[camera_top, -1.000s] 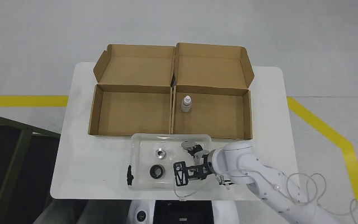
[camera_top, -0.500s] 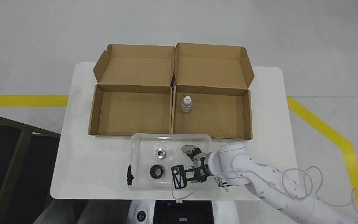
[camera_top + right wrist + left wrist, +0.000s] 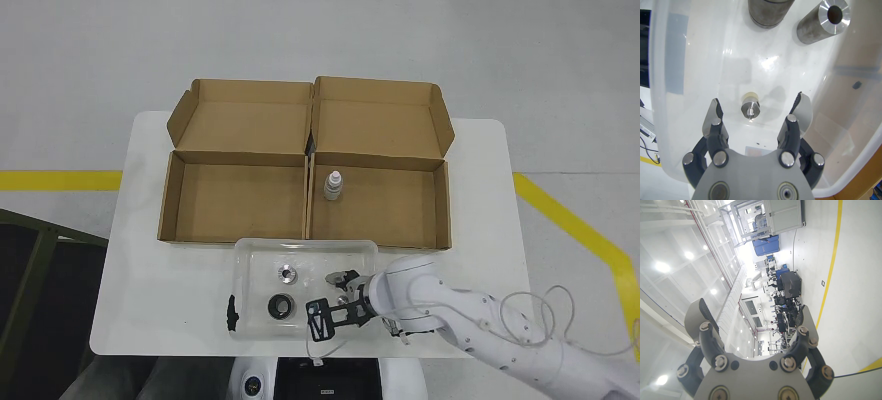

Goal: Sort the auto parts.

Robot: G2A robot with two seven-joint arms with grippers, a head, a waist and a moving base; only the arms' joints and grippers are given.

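A small steel part with a stub on its end (image 3: 750,109) stands on the floor of the clear plastic bin (image 3: 668,75). It sits in the gap between the right gripper (image 3: 758,103) jaws, closer to one finger (image 3: 715,111) than the other and touching neither. The jaws are spread wide and hold nothing.

Farther along the bin floor, beyond the fingertips, are a dark steel sleeve (image 3: 768,13) and a bright bored cylinder (image 3: 821,22), close to each other and well apart from the small part. In the top view the dark sleeve lies at 9 o'clock of this gripper and the bright cylinder at about 10 o'clock.

The bin lies at 6 o'clock on the white table (image 3: 130,250). Two open cardboard boxes, the left box (image 3: 235,205) and the right box (image 3: 400,210), are at 12 o'clock of it. A white bottle (image 3: 335,184) stands in the right box.

The left gripper (image 3: 753,306) points out into the hall, its jaws wide apart and empty.
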